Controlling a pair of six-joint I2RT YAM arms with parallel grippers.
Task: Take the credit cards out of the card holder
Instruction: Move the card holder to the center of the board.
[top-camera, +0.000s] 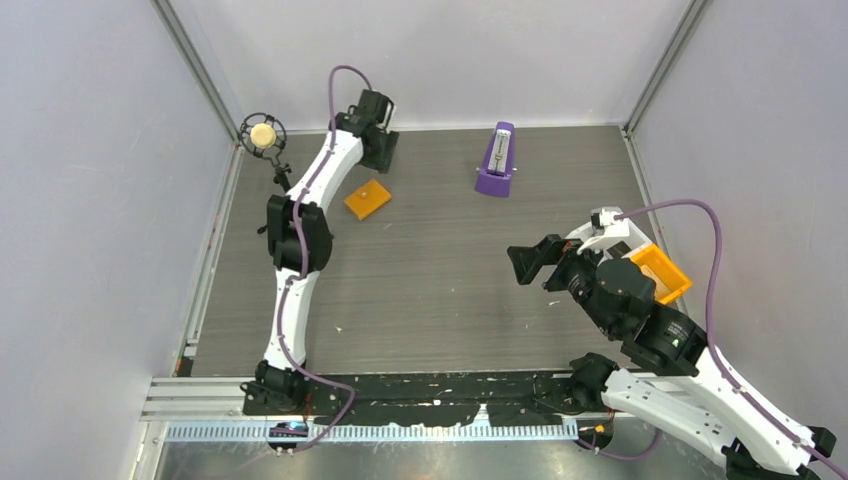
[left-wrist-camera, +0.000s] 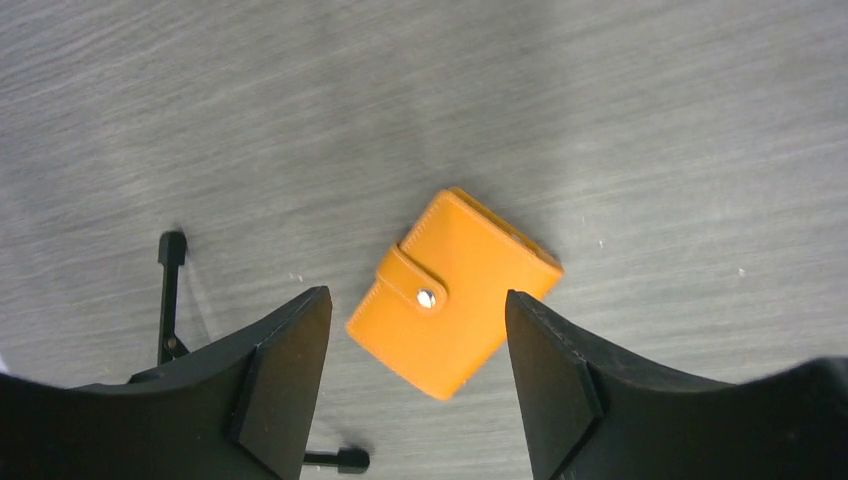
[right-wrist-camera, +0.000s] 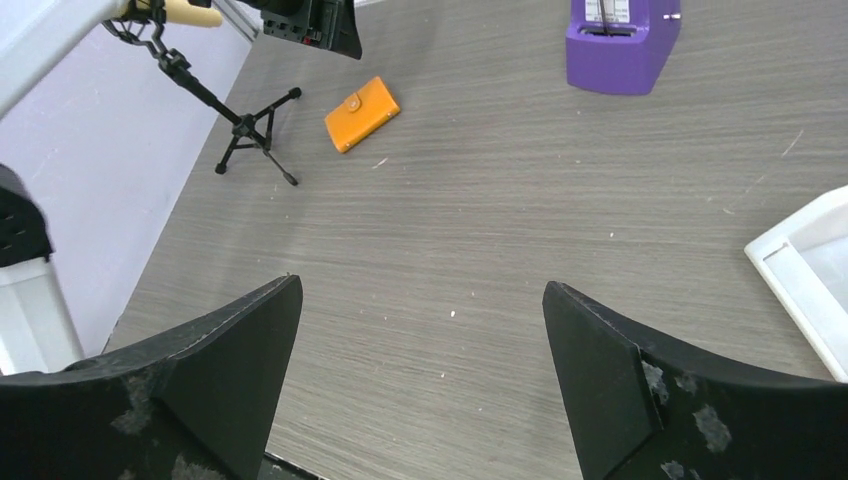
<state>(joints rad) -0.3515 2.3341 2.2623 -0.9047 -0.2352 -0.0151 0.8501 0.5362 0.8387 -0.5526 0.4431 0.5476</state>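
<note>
Card holder (left-wrist-camera: 455, 290) lies shut near the far left corner of the surface (left-wrist-camera: 650, 120), under the left jaws, apart and likely next to drop and grab it; right jaws are apart too.

the small flat orange card holder (left-wrist-camera: 455, 293) lies snapped shut, its pockets hidden; right of it, the purple plastic metronome (right-wrist-camera: 622, 45) is cropped at its top.

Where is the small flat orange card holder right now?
In the top view the card holder lies closed at the table's far left, just before the left gripper, between the black microphone stand and purple metronome.
</note>
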